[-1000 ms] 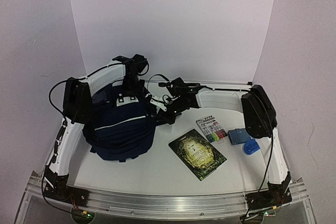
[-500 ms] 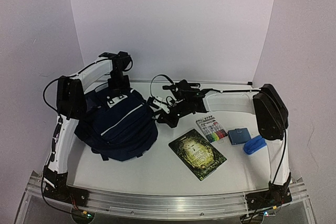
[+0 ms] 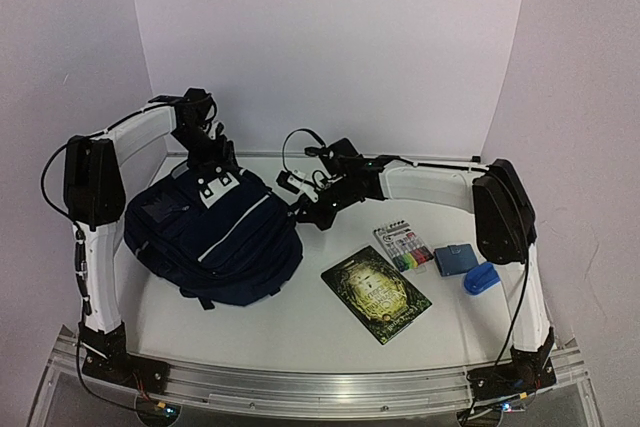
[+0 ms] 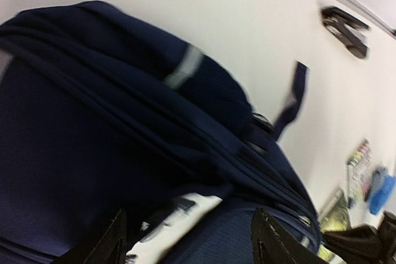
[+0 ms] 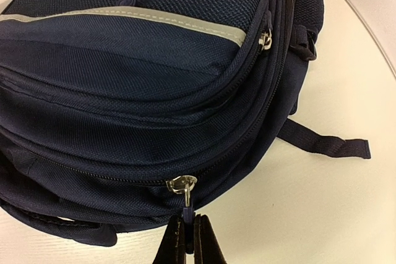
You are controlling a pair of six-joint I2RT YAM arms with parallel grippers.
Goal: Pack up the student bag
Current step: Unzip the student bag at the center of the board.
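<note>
Top view: one student bag point(image 3: 215, 237), navy with thin white stripes, lying left of centre on table point(image 3: 300, 332). At bag's right flank, right gripper point(image 3: 305, 209) working; wrist view showing its tips clenched on one silver zipper pull point(image 5: 184, 185). At bag's upper end, left gripper point(image 3: 213, 165) sitting, fingers point(image 4: 108, 242) straddling white patch point(image 4: 179, 211); grasp cannot be told through blur. Lying right of bag: one green-covered book point(image 3: 375, 292), one marker pack point(image 3: 405, 245), one blue pouch point(image 3: 455, 259), one small blue item point(image 3: 479, 280). Printing on book and pack too small for reading.
</note>
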